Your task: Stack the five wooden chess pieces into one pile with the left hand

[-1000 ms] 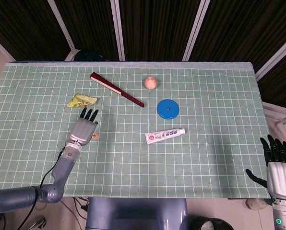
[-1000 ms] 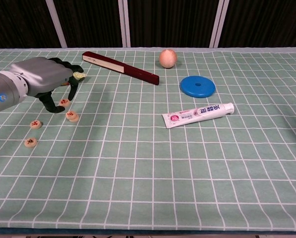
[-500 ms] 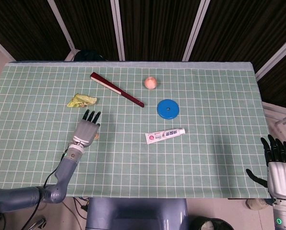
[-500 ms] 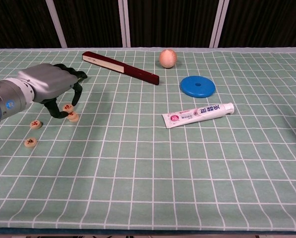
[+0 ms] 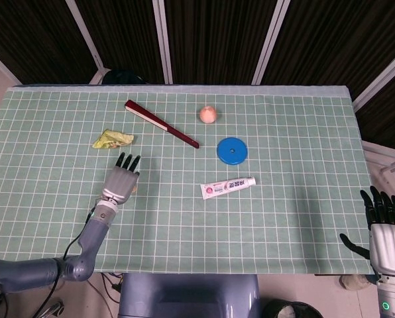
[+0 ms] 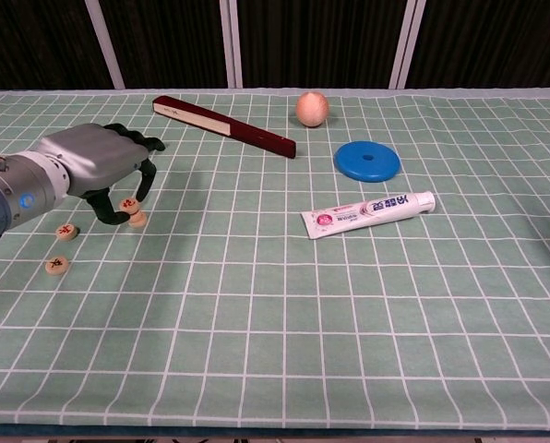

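Left hand: the left hand (image 6: pixel 90 164) hangs palm-down over the near-left part of the desk (image 6: pixel 284 305); in the head view (image 5: pixel 120 183) it covers the pieces beneath it.
Left fingers: the fingers (image 6: pixel 144 180) curl downward, and a held chess piece (image 6: pixel 126 204) sits pinched between thumb and a finger, just above the cloth.
Piece below: a second chess piece (image 6: pixel 137 220) lies flat on the desk, touching or just under the held one; I cannot tell whether the two are already in contact.
Loose pieces: two more chess pieces lie apart to the left, one (image 6: pixel 66 232) nearer the hand and one (image 6: pixel 57 266) closer to the front edge. A fifth is stacked with the piece below the held one.
Right hand: the right hand (image 5: pixel 386 228) stays off the desk's right edge, fingers upright and spread, holding nothing.
Other things: a dark red folded fan (image 6: pixel 224 125), a peach-coloured ball (image 6: pixel 312 108), a blue disc (image 6: pixel 367 161), a toothpaste tube (image 6: pixel 367 213) and a crumpled yellow wrapper (image 5: pixel 112 138) lie well apart across the green checked cloth.
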